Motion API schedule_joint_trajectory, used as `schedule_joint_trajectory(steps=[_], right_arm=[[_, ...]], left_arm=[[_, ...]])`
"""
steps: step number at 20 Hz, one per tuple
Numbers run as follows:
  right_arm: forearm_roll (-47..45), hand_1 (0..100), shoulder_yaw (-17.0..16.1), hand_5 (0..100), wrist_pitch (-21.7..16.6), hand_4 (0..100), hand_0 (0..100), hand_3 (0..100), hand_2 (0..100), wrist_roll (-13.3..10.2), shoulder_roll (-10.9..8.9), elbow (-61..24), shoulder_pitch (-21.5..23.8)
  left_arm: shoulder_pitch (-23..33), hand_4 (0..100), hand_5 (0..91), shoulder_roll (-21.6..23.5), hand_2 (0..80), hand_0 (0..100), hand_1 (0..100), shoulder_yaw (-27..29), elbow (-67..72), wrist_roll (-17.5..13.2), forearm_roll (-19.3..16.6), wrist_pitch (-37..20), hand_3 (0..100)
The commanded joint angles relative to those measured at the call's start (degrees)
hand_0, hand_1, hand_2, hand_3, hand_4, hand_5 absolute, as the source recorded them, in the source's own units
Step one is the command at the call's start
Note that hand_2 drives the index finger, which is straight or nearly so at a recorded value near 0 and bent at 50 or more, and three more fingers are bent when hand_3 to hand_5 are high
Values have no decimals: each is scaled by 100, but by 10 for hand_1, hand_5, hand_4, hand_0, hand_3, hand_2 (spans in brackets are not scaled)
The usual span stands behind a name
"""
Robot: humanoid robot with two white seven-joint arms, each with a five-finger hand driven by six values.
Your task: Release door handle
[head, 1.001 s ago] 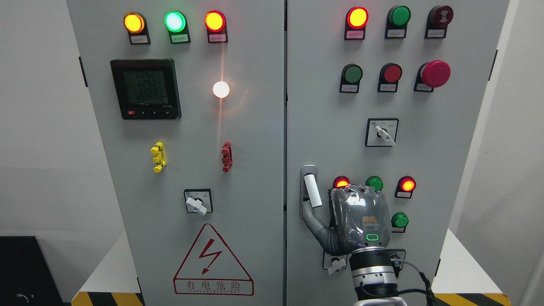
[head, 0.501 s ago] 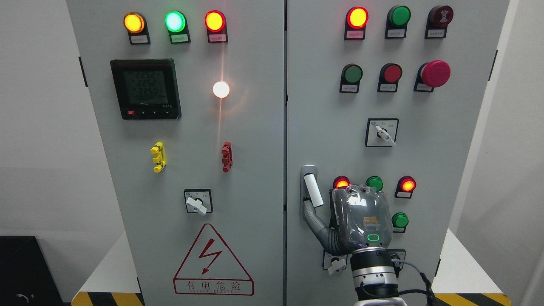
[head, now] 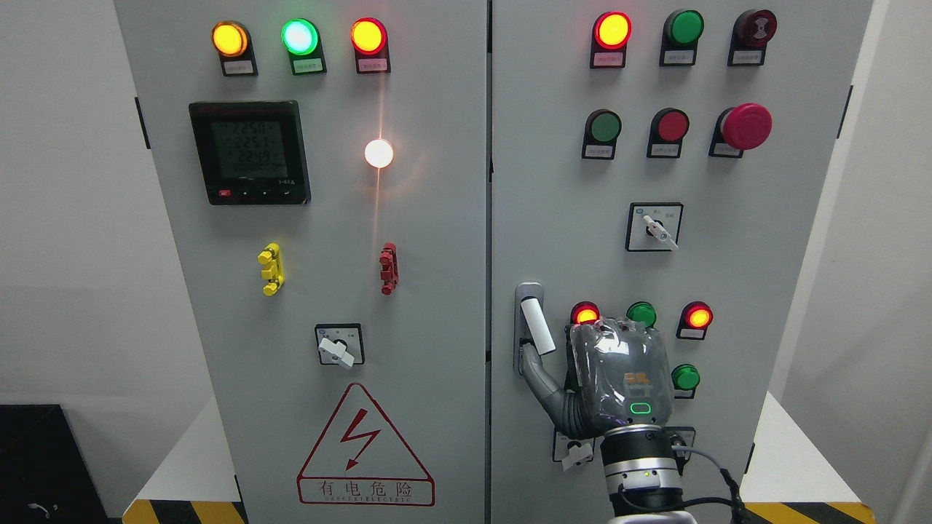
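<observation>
The right hand is raised before the cabinet's right door — its thumb reaches up to the lower end of the white door handle, near the door's left edge; whether the other fingers curl cannot be told

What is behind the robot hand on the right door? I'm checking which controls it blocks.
The robot hand partly covers a red light, a green button and another green button. Whatever sits on the door directly behind its palm is hidden.
</observation>
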Motion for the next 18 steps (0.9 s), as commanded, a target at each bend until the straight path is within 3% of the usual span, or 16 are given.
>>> schedule_joint_trajectory(steps=[1,18], right_arm=[[0,236,0,920,-6,948,496,1000,950,3,0,-6,5],[0,247,-18,920,3,947,515,1000,948,-6,0,-24,5]], left_arm=[[106,0,0,0,0,120,556,0,0,-3,0,3,0],[106,0,0,0,0,120,556,0,0,-3,0,3,0]])
